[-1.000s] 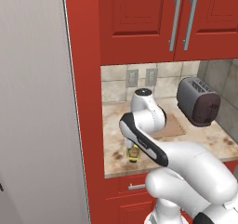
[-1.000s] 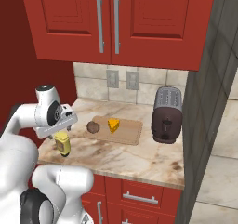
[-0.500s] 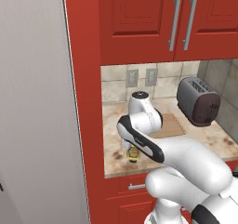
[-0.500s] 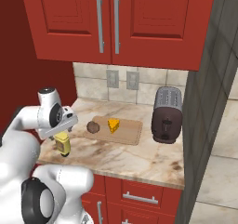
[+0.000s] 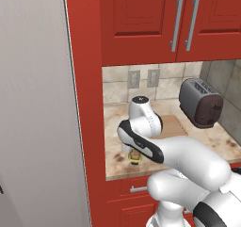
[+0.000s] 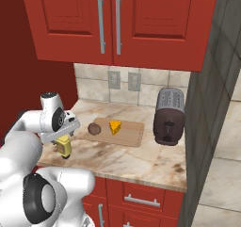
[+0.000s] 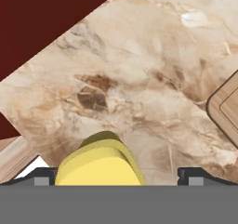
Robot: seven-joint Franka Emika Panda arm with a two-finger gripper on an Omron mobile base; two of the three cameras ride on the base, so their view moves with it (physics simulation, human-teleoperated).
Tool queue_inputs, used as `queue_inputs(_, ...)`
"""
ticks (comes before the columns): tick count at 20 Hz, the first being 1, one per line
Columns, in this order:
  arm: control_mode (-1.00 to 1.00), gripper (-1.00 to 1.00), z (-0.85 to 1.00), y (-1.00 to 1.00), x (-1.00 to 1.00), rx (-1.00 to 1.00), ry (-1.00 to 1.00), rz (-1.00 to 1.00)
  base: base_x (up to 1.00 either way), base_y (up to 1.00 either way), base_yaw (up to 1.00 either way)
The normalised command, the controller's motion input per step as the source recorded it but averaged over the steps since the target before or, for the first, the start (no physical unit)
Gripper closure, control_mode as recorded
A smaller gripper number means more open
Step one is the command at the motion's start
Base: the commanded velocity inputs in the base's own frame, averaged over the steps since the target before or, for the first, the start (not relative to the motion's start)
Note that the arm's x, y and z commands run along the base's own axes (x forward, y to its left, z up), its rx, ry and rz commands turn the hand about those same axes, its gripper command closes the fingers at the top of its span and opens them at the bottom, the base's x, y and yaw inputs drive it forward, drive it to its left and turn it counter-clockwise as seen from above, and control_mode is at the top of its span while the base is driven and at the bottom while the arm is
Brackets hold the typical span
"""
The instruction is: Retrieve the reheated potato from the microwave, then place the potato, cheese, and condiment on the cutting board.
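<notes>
The yellow condiment bottle (image 6: 64,147) stands upright on the marble counter, left of the cutting board (image 6: 129,136). My gripper (image 6: 63,139) hangs open right over it. In the hand view the condiment's yellow top sits between the two fingertips (image 7: 44,175), which stand wide apart, the left one right up against it. The brown potato (image 6: 94,129) and the cheese wedge (image 6: 115,126) lie side by side on the board. From the left base view the condiment (image 5: 134,156) peeks out below my forearm, with the cutting board (image 5: 174,126) behind it. The microwave is out of view.
A dark toaster (image 6: 168,115) stands right of the board against the backsplash. A red cabinet side panel (image 5: 84,127) walls the counter's left end, close to the bottle. Red wall cabinets (image 6: 113,23) hang overhead. The counter's front edge (image 6: 108,172) runs just below the bottle.
The hand has sunk a little and shifted slightly left over the condiment. The jaws stay open; potato, cheese and board have not moved.
</notes>
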Motion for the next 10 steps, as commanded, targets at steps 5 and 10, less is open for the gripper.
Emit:
queue_inputs(5,-1.0,1.0,-0.2,0.0,0.0,0.0,0.02,0.0,0.0,0.0,0.0)
queue_inputs(10,-1.0,1.0,-0.13,0.0,0.0,0.0,0.03,0.0,0.0,0.0,0.0)
